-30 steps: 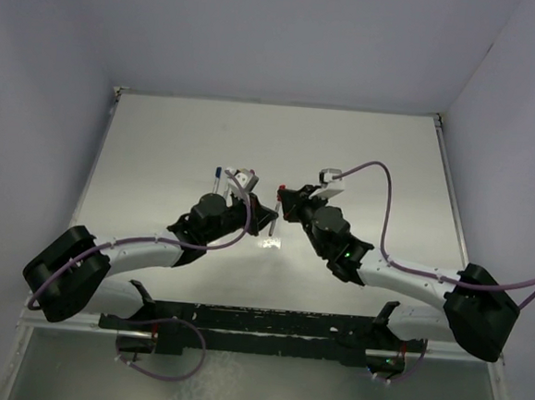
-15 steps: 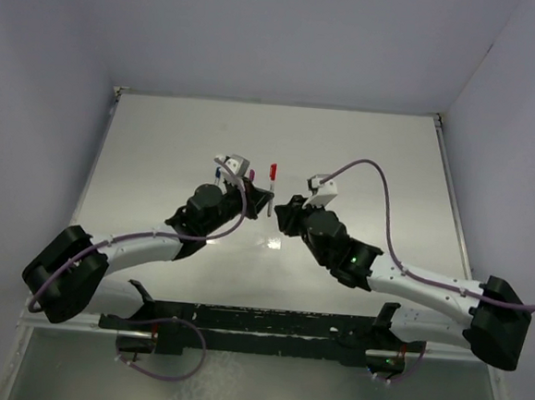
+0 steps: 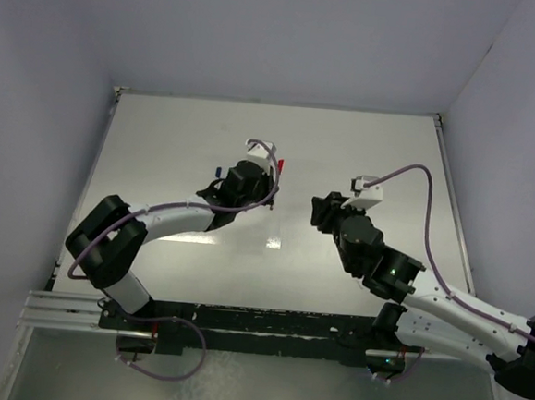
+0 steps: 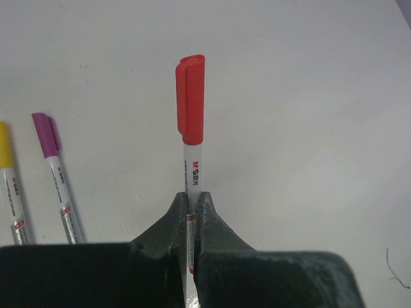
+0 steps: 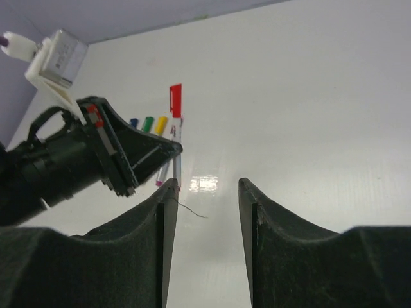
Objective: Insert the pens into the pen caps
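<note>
Red pen [image 4: 191,170] is capped, red cap [image 4: 191,96] seated on it, so you're at the put-down step for this one. L hand [image 4: 191,215] is clenched on the barrel just below the cap, pen held crosswise in the fingers over the worktop [image 4: 308,96]. Next move, my read: lower it beside the finished row and let go w/o rolling it into the others. Purple-capped pen [image 4: 54,176] and yellow-capped pen [image 4: 9,186] lie flat on the worktop to its left; in the R wrist view blue cap [image 5: 133,122] and green cap [image 5: 148,123] show there too. L arm reaches far out toward mid-worktop. R hand [image 5: 204,199] is released, fingers apart, nothing in it, hanging back apart from the pen, pointing at it.
</note>
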Robot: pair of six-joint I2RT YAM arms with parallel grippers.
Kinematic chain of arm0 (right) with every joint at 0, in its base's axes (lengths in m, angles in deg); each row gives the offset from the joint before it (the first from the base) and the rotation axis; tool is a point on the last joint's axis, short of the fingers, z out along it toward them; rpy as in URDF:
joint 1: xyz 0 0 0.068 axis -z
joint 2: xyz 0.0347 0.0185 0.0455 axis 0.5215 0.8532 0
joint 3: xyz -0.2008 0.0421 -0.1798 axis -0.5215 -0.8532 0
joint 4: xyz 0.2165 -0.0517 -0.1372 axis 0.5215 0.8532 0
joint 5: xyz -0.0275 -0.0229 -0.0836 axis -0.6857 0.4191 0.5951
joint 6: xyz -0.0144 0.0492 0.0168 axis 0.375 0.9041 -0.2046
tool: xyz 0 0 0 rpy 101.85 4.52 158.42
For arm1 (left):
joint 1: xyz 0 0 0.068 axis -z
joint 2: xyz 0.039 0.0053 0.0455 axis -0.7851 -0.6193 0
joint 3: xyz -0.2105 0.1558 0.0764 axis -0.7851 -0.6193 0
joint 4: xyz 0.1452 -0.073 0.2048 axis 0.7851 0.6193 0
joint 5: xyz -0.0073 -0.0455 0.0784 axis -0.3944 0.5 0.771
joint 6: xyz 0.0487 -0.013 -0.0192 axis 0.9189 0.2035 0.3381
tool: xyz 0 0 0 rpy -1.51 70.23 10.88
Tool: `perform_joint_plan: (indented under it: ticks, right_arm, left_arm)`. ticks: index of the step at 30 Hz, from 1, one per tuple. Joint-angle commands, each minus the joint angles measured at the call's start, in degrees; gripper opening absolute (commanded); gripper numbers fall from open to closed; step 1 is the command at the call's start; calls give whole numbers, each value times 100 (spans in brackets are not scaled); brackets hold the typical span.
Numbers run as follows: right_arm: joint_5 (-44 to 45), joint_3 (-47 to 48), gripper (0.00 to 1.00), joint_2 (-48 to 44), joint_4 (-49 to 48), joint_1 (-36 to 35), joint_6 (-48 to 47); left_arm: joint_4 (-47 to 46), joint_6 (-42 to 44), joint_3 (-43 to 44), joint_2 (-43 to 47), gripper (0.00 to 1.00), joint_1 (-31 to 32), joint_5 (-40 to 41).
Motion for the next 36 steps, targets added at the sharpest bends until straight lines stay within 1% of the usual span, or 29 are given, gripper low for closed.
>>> perform_joint_plan:
  ticks: [1,4,6,9,11,13,14,18,28,36]
  right_arm:
    - [429,93,48,35,716,11,299]
    - [488,133,57,162,1009,10,478]
    - [516,166,61,248,1180,10,580]
    - [554,149,64,309,1327,11,713]
    - [560,130,68,333,1403,10,800]
    - [549,117,72,360,1449,10,872]
    - [540,106,76,370,1474,10,908]
    - [540,93,82,453,1633,10,1057]
    - [447,5,84,478,1692,10,1232]
    - [340,-62,84,544,1633,10,1293]
  left_arm:
    - [1009,289,930,-389,1,-16,655]
    - [1535,364,1373,-755,2,-27,925]
    - [1790,398,1562,-949,3,-29,1063]
    - [2035,410,1738,-1186,4,-48,1157]
    - [2194,398,1855,-1350,4,-76,1190]
    - [2298,387,1931,-1461,4,-95,1226]
    - [2343,372,1957,-1504,4,-108,1239]
    - [2350,350,2014,-1652,5,-172,1232]
    - [2445,262,2346,-2108,8,-298,1199]
    - [2789,35,2622,-2483,12,-355,1381]
